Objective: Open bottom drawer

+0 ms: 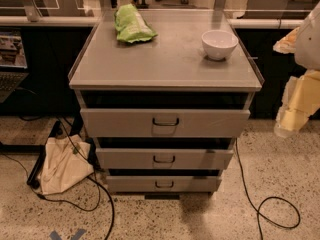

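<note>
The grey metal cabinet (165,64) stands in the middle of the view with three drawers. The bottom drawer (130,184) is the lowest and slimmest grey front, with a small black loop handle (164,184) at its centre. A dark gap shows above its front. The middle drawer (125,159) and the tall top drawer (120,122) also show dark gaps above them. My gripper (292,114), yellowish under a white arm, hangs at the right edge of the view. It is well to the right of the cabinet, higher than the cabinet top, touching nothing.
A green bag (131,24) and a white bowl (219,44) sit on the cabinet top. A beige cloth bag (62,165) lies on the floor at the left. Black cables (272,209) trail over the speckled floor on both sides.
</note>
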Available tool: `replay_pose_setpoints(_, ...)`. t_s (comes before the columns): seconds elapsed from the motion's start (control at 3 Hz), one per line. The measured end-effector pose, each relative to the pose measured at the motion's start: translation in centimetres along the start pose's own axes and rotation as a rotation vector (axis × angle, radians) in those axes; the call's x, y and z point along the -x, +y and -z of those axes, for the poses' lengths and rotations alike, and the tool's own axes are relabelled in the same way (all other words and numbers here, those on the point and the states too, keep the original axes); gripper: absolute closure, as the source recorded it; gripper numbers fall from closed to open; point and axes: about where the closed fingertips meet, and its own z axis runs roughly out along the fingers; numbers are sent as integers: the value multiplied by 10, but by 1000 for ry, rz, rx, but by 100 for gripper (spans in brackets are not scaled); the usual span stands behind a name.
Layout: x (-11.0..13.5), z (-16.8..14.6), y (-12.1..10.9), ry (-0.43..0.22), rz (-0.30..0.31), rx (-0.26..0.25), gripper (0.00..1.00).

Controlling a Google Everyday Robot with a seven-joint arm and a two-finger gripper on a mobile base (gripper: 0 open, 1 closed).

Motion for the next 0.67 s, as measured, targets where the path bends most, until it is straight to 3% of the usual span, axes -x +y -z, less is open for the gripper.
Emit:
replay_pose_setpoints(0.33,0,1,-1,-8,-6,-10,0)
replay_pose_setpoints(0.67,-7,-17,12,-85,-107,-14,0)
